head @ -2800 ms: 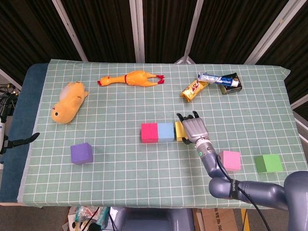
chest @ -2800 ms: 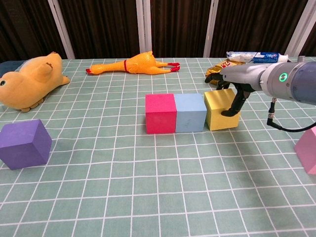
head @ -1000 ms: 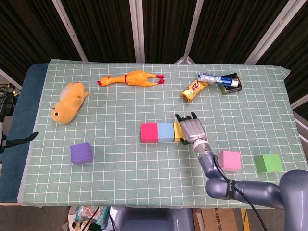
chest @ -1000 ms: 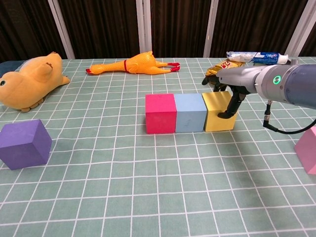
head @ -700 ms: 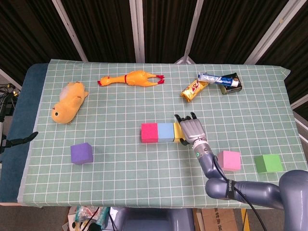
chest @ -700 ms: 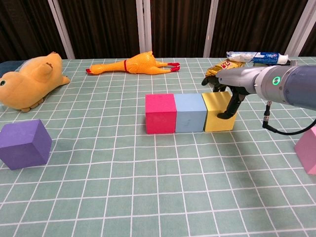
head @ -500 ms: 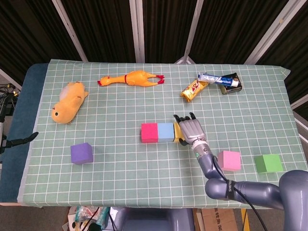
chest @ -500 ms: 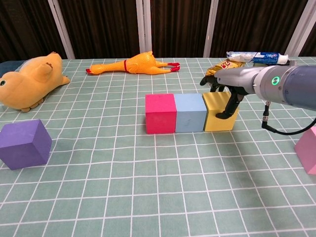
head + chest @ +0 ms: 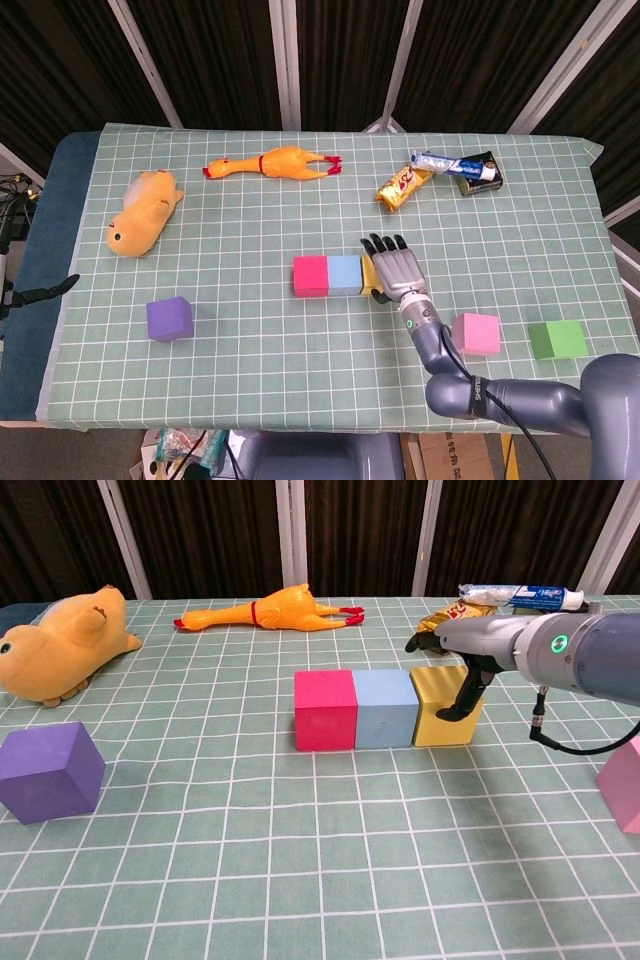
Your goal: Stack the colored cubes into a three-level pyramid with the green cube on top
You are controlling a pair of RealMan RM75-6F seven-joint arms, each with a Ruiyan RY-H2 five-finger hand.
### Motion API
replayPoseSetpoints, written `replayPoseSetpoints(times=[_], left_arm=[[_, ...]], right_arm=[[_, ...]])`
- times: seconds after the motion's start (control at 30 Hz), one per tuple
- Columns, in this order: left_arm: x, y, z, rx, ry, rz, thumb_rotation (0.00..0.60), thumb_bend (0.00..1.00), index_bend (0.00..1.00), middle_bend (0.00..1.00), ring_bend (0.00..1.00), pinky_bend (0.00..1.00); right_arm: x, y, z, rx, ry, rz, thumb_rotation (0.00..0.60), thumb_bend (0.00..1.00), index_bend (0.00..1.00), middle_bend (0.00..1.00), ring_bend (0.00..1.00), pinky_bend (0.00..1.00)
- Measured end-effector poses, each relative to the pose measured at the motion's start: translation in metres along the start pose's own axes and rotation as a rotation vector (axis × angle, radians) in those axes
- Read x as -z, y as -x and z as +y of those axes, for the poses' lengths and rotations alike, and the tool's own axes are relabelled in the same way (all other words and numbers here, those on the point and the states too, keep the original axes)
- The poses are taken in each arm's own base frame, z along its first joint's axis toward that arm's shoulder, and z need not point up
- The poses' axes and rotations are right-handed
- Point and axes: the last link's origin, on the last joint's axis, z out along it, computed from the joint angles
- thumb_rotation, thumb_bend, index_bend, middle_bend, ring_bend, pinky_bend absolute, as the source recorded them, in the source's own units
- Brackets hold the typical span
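Observation:
A red cube [image 9: 311, 275] [image 9: 325, 710], a light blue cube [image 9: 344, 274] [image 9: 386, 707] and a yellow cube [image 9: 369, 273] [image 9: 437, 705] stand touching in a row at mid-table. My right hand [image 9: 398, 268] [image 9: 466, 656] hovers over the yellow cube, fingers stretched past its far top edge, thumb against its near face. A purple cube [image 9: 169, 318] [image 9: 48, 770] sits front left. The pink cube [image 9: 477, 333] [image 9: 625, 785] and the green cube [image 9: 557, 340] sit front right. My left hand [image 9: 42, 291] shows small beside the table's left edge, its fingers unclear.
A yellow plush toy [image 9: 143, 212] lies at the left and a rubber chicken [image 9: 275, 163] at the back. A snack bar [image 9: 403, 185], a toothpaste tube [image 9: 455, 163] and a can [image 9: 482, 175] lie at the back right, behind my right hand.
The yellow cube, earlier tilted and apart, now stands flush against the blue cube. My right hand's fingers have straightened and lifted off the cube's far side.

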Motion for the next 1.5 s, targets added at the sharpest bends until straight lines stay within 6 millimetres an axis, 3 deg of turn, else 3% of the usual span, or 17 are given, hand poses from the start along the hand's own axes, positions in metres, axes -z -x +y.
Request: replayPoseSetpoints(times=[0.43,0.77,1.2,1.5], left_arm=[[0.002,0.001,0.002,-0.005,0.011,-0.004,0.6,0.07,0.0,0.06,0.02,0.07],[0.005,0.001,0.008,-0.007,0.033,0.001,0.6,0.07,0.0,0.06,0.02,0.07],[0.006,0.002,0.01,-0.007,0.038,0.001,0.6,0.07,0.0,0.06,0.02,0.07],[0.005,0.002,0.009,-0.007,0.034,0.0,0.6,0.07,0.0,0.06,0.02,0.07]], right_arm=[[0.029,-0.003,0.001,-0.034,-0.017,0.014,0.6,0.36,0.0,0.0,0.01,0.0],[0.053,-0.005,0.025,-0.037,0.013,0.035,0.6,0.36,0.0,0.0,0.0,0.0],[0.054,0.006,0.055,-0.03,0.116,-0.034,0.6,0.36,0.0,0.0,0.0,0.0],[0.05,0.018,0.06,-0.003,0.137,-0.087,0.6,0.36,0.0,0.0,0.0,0.0]])
